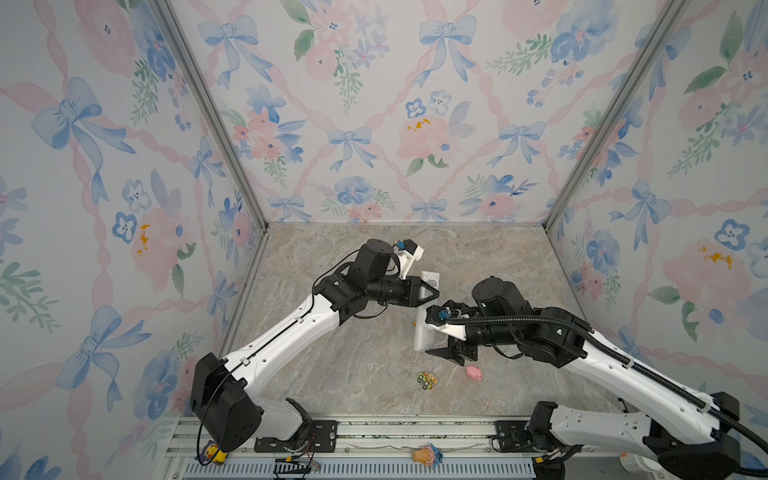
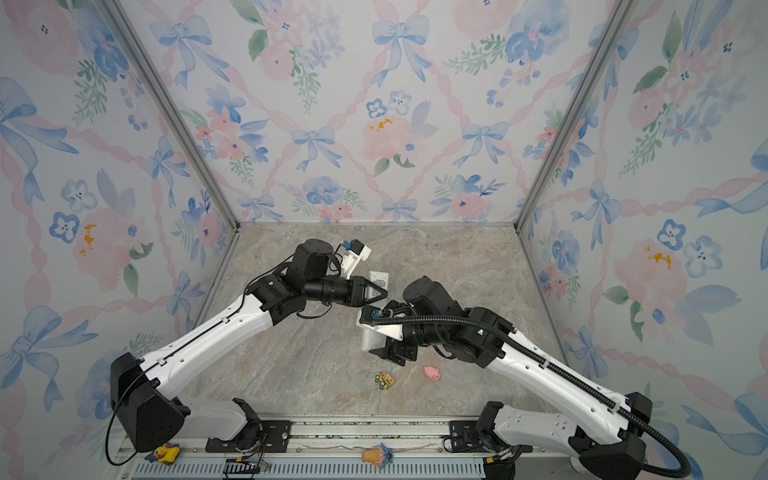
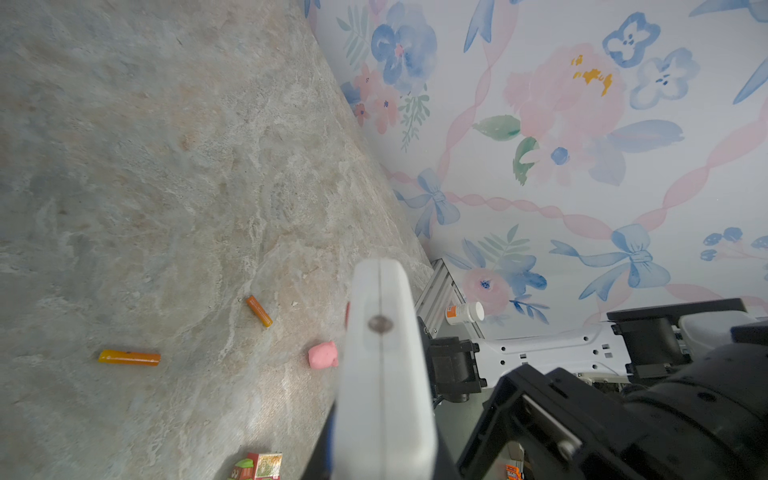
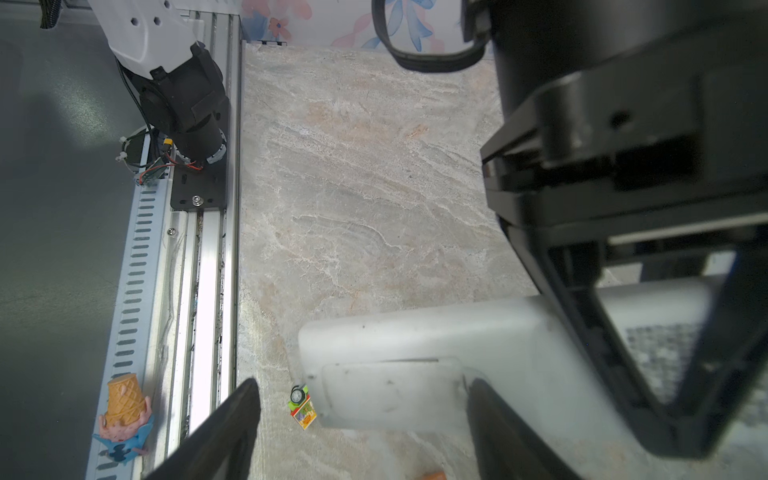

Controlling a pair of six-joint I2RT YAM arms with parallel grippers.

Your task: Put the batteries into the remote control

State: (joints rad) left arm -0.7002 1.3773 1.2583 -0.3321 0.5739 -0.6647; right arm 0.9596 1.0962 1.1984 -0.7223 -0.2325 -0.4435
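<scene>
The left pincer [image 1: 434, 293] was clenched on the remote control [image 1: 423, 336]. The right pincer [image 4: 361, 388] stood released, its fingers [image 4: 237, 419] spread wide at the remote's other end, where a cover [image 4: 390, 390] showed in the plain back. The batteries [image 3: 129, 357] lay loose on the worktop [image 3: 166, 187], apart from each other. A pink pig [image 1: 474, 372] and a small toy car [image 1: 428, 380] lay near the right pincer. The right arm hid part of the remote in both top views.

White arm shells [image 1: 282, 332], black joints [image 1: 224, 399], black triangular left claw [image 1: 434, 293], ribbed black cable [image 1: 519, 319]
</scene>
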